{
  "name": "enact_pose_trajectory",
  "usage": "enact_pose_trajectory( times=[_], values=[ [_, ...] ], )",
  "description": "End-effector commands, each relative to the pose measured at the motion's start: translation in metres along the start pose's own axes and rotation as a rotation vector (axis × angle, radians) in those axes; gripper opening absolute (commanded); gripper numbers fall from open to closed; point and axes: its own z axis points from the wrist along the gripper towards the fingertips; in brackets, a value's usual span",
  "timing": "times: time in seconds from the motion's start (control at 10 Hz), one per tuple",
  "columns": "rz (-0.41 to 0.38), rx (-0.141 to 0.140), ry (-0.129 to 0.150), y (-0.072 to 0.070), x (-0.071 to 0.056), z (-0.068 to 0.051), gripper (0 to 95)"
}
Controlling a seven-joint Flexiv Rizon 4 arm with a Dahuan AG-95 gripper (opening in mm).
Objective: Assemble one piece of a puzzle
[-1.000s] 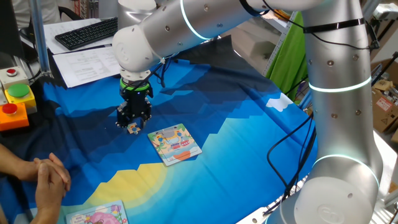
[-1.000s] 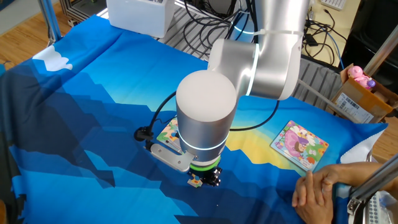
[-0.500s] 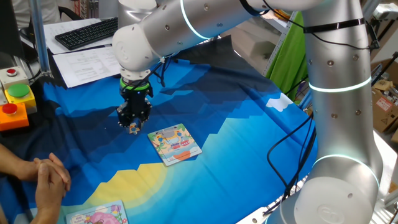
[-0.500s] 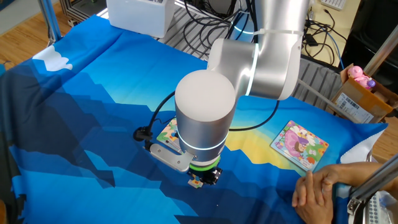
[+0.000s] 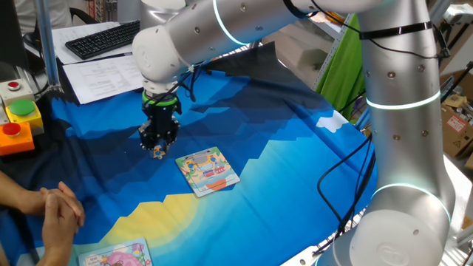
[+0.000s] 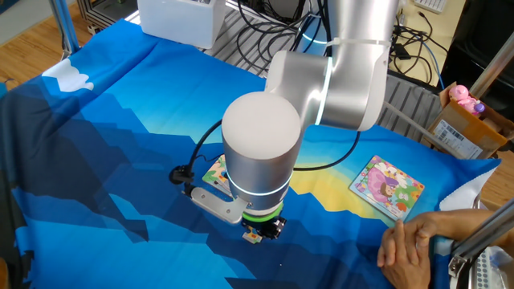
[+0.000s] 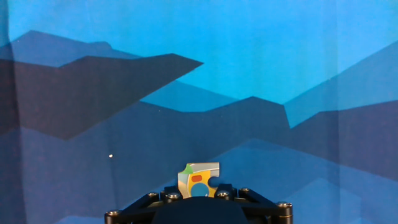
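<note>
My gripper [image 5: 158,148] hangs over the dark blue cloth, left of the puzzle [image 5: 208,171], a small square board with a colourful cartoon picture. It is shut on the piece [image 7: 198,177], a tiny knobbed piece showing yellow with green, red and blue patches in the hand view. The piece also shows as a small orange-white bit at the fingertips [image 6: 253,236]. In the other fixed view the gripper [image 6: 262,232] sits below the big white arm joint, which hides most of the puzzle [image 6: 215,170].
A pink-pictured board [image 5: 115,255] lies at the front left; it also shows in the other fixed view [image 6: 386,186]. A person's clasped hands [image 5: 56,211] rest nearby. A button box [image 5: 18,122], papers and a keyboard [image 5: 100,38] lie at the far left edge.
The gripper with the piece has hardly moved. Nothing else has moved.
</note>
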Motion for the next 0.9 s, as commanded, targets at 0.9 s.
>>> enact_pose_trajectory(
  times=[0.9],
  values=[
    [-0.011,0.038,0.079,-0.026,0.019,-0.046,0.0]
  ],
)
